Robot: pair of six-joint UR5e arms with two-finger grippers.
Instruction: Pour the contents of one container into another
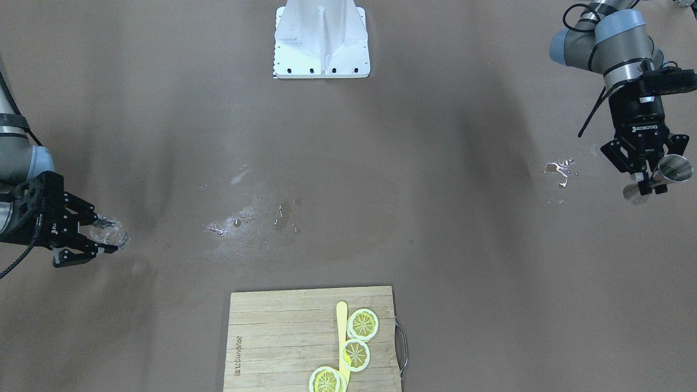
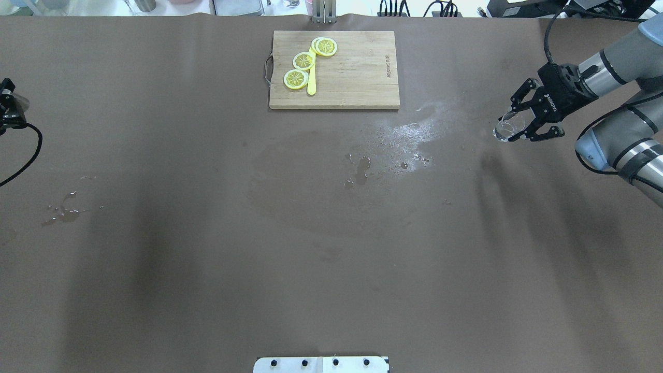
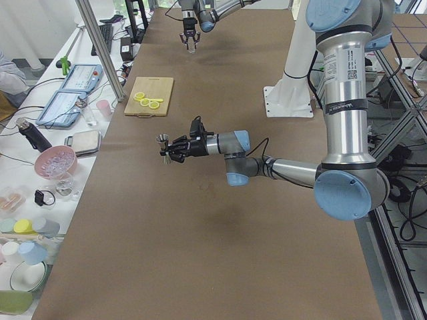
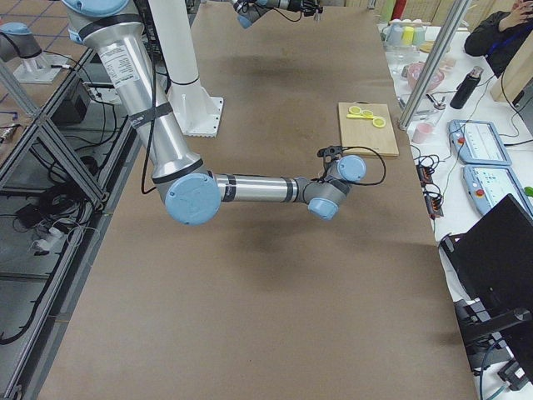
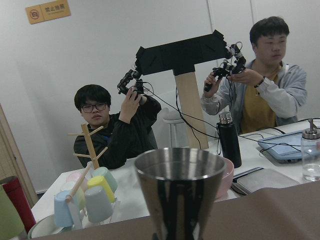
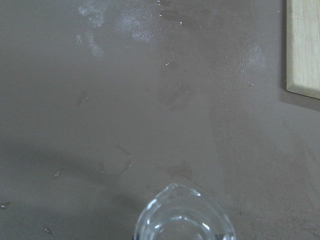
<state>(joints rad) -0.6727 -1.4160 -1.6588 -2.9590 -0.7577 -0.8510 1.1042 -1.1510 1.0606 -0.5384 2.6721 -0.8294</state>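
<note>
We are holding a metal cup (image 1: 674,170) in the left claw (image 1: 651,184) at nine o'clock, a glass (image 1: 111,232) in the right claw (image 1: 103,237) at three.

Notes off my feed: a wide table under a matte brown covering (image 2: 207,269). A white side bench (image 5: 127,201) runs along the operators' side, behind a slim aluminium post (image 3: 101,53). Plain white wall (image 5: 125,50) with a small orange sign (image 5: 47,10). Tan tiled floor (image 4: 46,7). Light is even and shadows are soft.
</note>
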